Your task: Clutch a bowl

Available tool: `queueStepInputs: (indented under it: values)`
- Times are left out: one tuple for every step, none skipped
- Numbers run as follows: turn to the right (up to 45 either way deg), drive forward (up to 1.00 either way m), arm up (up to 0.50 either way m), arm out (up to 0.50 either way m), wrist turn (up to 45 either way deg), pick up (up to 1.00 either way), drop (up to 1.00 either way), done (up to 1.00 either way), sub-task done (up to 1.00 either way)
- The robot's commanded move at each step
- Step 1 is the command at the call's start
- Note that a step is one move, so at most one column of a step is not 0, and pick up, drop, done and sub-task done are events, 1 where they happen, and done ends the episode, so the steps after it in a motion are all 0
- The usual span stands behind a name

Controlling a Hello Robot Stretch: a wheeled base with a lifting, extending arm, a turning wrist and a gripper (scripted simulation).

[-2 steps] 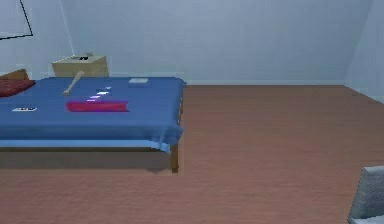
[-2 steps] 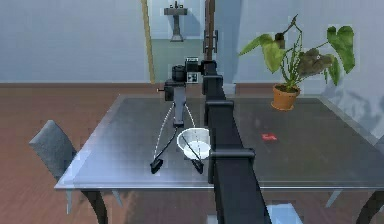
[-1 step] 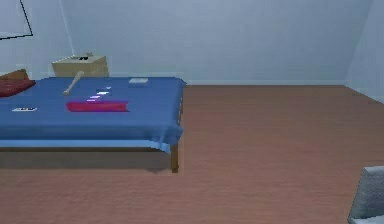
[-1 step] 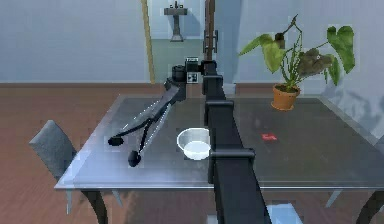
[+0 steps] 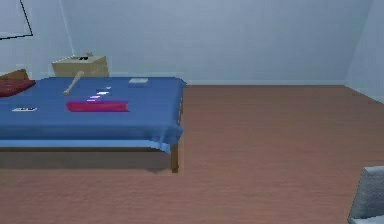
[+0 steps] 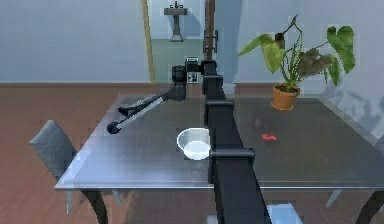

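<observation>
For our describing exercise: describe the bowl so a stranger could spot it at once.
Find the big grey table with a potted plant by its far edge. Near its middle, just beside the robot's dark arm, sits the bowl. It is round and white; the other small thing nearby is red.

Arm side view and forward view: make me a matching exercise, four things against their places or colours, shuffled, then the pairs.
Column one:
1. bowl
2. plant
3. chair
4. flat red thing

Column two:
A. on the blue bed
B. in an orange pot
C. white, on the table
D. grey, at the table's left end in the arm side view

Pairs: 1-C, 2-B, 3-D, 4-A.
</observation>
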Motion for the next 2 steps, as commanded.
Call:
queueStepInputs:
  values:
    - [0.0, 0.0, 0.0, 0.0, 45.0, 0.0, 0.0, 0.0, 0.0]
    - [0.0, 0.0, 0.0, 0.0, 45.0, 0.0, 0.0, 0.0, 0.0]
